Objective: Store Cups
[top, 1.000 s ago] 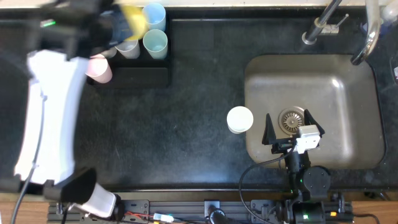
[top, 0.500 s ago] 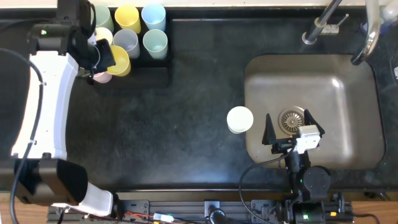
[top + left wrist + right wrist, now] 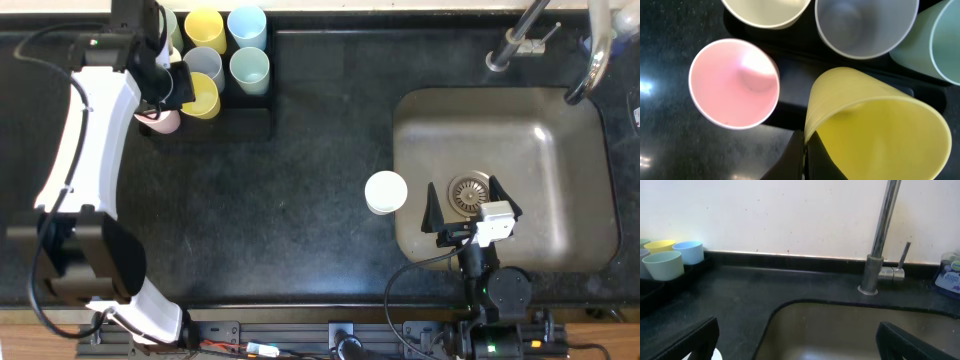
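Observation:
A black tray [image 3: 240, 122] at the back left holds upright cups: yellow [image 3: 204, 27], blue [image 3: 247, 24], grey [image 3: 207, 60] and pale green [image 3: 250, 68]. My left gripper [image 3: 176, 86] hangs over the tray's left part, shut on the rim of a tilted yellow cup [image 3: 201, 96]. In the left wrist view that yellow cup [image 3: 875, 125] is pinched by my left gripper [image 3: 807, 150], next to a pink cup [image 3: 735, 82] and below the grey cup [image 3: 865, 25]. A white cup [image 3: 385, 192] stands beside the sink. My right gripper [image 3: 470, 206] rests open over the sink [image 3: 560, 130].
A cream cup [image 3: 765, 10] stands behind the pink one. The faucet [image 3: 881, 245] rises at the sink's back edge, with a soap bottle [image 3: 950, 275] to its right. A wall runs along the back of the dark counter [image 3: 300, 220].
The left arm brought the yellow cup from above the back row of cups toward the tray's front left, beside the pink cup. The right arm has not moved.

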Controlling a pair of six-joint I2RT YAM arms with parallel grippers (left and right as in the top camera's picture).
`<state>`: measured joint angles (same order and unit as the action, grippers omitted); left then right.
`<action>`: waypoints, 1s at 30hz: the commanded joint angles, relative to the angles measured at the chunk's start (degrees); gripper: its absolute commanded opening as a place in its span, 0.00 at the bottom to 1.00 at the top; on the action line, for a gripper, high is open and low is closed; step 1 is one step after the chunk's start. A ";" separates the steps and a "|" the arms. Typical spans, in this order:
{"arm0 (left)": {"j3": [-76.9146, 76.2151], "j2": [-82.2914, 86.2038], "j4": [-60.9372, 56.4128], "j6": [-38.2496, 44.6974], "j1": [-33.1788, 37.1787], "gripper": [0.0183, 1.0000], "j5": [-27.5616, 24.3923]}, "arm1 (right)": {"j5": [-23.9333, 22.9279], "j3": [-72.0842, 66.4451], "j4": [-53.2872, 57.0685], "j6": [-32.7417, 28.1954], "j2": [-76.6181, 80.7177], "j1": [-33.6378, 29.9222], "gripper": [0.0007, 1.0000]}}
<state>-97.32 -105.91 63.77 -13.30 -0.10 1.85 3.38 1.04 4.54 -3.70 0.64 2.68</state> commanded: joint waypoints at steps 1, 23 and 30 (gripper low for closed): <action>0.52 -2.25 -0.52 1.33 0.42 0.02 -0.72 | -0.46 -0.76 -0.28 -0.17 -0.44 0.31 1.00; 0.52 -7.08 -1.97 2.64 0.35 0.05 -0.74 | -0.46 -0.76 -0.28 -0.17 -0.44 0.31 1.00; 0.52 -7.21 -1.97 2.60 0.35 0.06 -0.76 | -0.44 -0.76 -0.28 -0.17 -0.44 0.31 1.00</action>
<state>-97.10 -112.68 62.26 -11.57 -0.10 1.85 3.38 1.04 4.58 -3.66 0.64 2.68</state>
